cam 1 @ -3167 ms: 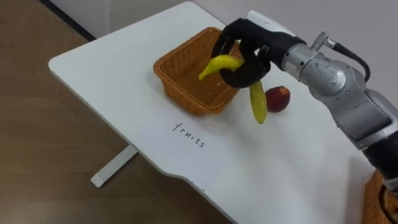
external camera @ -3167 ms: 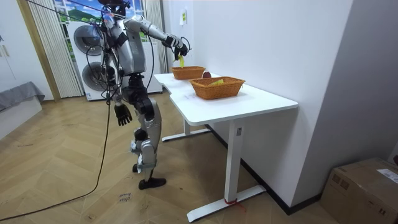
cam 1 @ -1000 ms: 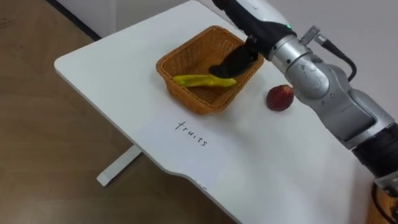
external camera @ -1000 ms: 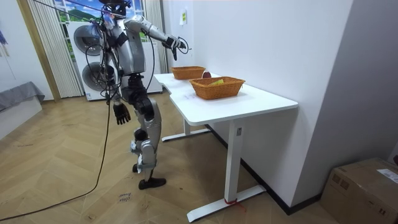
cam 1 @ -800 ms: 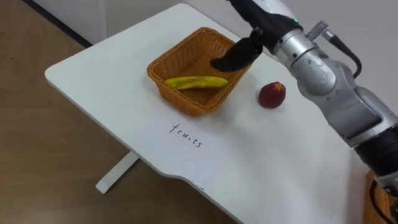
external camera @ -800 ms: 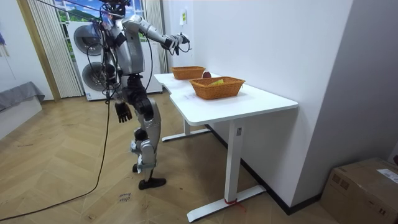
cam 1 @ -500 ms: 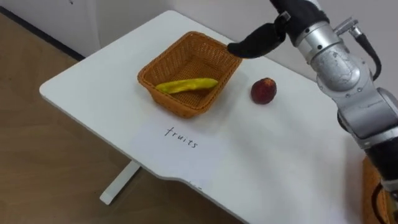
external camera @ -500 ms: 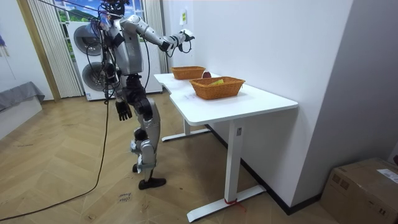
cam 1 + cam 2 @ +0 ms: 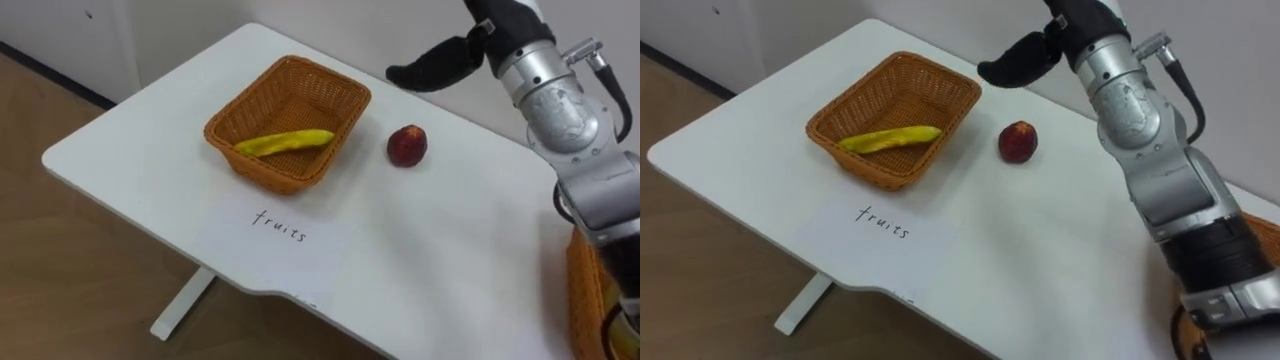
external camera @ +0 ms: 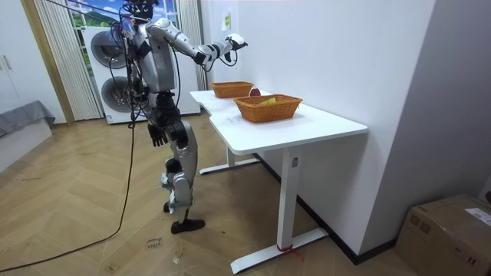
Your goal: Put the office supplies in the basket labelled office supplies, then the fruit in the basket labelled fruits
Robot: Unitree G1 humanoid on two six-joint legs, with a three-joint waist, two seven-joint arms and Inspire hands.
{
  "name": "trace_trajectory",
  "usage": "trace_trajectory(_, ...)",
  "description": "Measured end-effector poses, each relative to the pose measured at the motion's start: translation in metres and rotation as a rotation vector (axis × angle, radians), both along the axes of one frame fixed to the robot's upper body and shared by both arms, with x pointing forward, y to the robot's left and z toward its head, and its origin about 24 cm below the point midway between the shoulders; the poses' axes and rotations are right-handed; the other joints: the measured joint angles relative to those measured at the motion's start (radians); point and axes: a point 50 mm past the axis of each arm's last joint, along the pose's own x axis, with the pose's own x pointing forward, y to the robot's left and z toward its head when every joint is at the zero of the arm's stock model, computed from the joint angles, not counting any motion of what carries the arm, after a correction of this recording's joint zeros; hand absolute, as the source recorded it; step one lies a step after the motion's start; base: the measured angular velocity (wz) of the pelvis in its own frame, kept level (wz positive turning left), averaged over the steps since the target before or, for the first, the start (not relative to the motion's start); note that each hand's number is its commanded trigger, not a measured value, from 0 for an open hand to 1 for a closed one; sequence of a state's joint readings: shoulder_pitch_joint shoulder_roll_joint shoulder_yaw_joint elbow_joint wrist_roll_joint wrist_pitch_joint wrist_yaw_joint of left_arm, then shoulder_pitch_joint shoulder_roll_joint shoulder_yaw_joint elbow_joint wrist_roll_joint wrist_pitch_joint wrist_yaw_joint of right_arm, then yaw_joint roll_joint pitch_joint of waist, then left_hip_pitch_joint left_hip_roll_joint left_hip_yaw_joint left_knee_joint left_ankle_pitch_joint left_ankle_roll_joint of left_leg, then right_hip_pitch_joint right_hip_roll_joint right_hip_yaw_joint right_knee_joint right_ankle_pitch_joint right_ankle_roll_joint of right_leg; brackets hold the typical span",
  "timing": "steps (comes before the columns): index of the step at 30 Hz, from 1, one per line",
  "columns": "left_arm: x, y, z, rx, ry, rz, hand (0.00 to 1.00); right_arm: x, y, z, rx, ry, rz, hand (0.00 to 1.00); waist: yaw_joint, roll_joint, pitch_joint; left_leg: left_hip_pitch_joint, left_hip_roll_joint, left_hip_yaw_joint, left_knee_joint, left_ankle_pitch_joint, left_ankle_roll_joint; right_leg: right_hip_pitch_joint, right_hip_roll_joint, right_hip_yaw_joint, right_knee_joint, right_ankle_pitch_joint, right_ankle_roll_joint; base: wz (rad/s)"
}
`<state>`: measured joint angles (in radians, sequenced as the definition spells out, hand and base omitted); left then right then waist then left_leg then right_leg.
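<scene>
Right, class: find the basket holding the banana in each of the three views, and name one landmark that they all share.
Left eye view: basket at upper centre, just above the paper label.
Right eye view: basket at upper left, above the same label.
Room view: the farther of two baskets, below the raised right hand in the picture.
Shared landmark: the white table.
</scene>
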<state>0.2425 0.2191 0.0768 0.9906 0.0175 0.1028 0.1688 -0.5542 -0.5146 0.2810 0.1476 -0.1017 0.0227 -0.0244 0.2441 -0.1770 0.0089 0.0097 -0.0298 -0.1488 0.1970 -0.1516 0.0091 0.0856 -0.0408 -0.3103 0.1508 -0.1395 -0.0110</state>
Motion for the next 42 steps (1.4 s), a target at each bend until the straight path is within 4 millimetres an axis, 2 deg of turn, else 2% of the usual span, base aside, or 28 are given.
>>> trace_trajectory(6,0.005,0.0,0.0,0.01,-0.013,0.0,0.0,-0.004,-0.005,-0.016,0.019,0.057,-0.012,0.0,0.001,0.005,0.0011,0.003,0.001,0.009,0.0,-0.002,0.003,-0.001,0.0,0.009,0.0,0.004,0.002,-0.04)
trace_trajectory(16,0.005,0.0,0.0,0.02,-0.006,-0.016,0.0,-0.003,-0.009,-0.019,0.069,0.086,-0.016,0.0,-0.022,0.019,-0.0037,0.002,0.0,0.009,0.0,-0.002,0.003,-0.001,0.0,0.01,0.001,0.007,0.002,0.0)
trace_trajectory(21,0.006,-0.001,0.0,0.022,-0.002,-0.033,0.0,0.0,-0.02,-0.023,0.098,0.123,-0.045,0.0,-0.023,0.025,-0.0049,0.003,0.001,0.008,0.0,-0.002,0.003,-0.001,0.0,0.008,0.003,0.008,0.001,0.0)
trace_trajectory(31,0.004,-0.002,-0.001,-0.01,0.014,-0.068,0.0,0.004,-0.037,-0.046,0.074,0.221,-0.119,0.0,-0.016,0.018,-0.0053,0.002,0.0,0.009,0.0,-0.003,0.003,-0.004,0.0,0.01,0.0,0.008,0.002,0.0)
trace_trajectory(33,0.005,-0.003,-0.001,-0.01,0.01,-0.069,0.0,0.005,-0.043,-0.054,0.047,0.249,-0.15,0.0,-0.016,0.011,-0.003,0.0,0.0,0.01,-0.001,-0.003,0.003,-0.006,0.0,0.012,0.0,0.007,0.002,0.0)
trace_trajectory(37,0.006,-0.003,0.0,-0.009,0.006,-0.071,0.0,0.005,-0.045,-0.057,0.032,0.263,-0.163,0.0,-0.014,0.006,-0.0022,-0.02,0.004,0.026,0.001,-0.003,0.003,-0.035,0.004,0.032,0.002,0.009,0.001,-0.13)
trace_trajectory(38,0.007,-0.002,0.0,-0.008,0.004,-0.072,0.0,0.005,-0.045,-0.058,0.03,0.268,-0.165,0.0,-0.016,0.006,0.0005,-0.024,0.004,0.028,0.001,-0.003,0.003,-0.039,0.004,0.033,0.002,0.01,0.0,-0.09)
trace_trajectory(42,0.016,0.0,0.002,0.0,-0.018,-0.073,0.0,0.004,-0.05,-0.07,0.027,0.311,-0.192,0.0,-0.017,0.001,0.0,-0.049,0.005,0.031,0.003,-0.003,0.004,-0.065,0.005,0.036,0.003,0.014,0.0,-0.02)
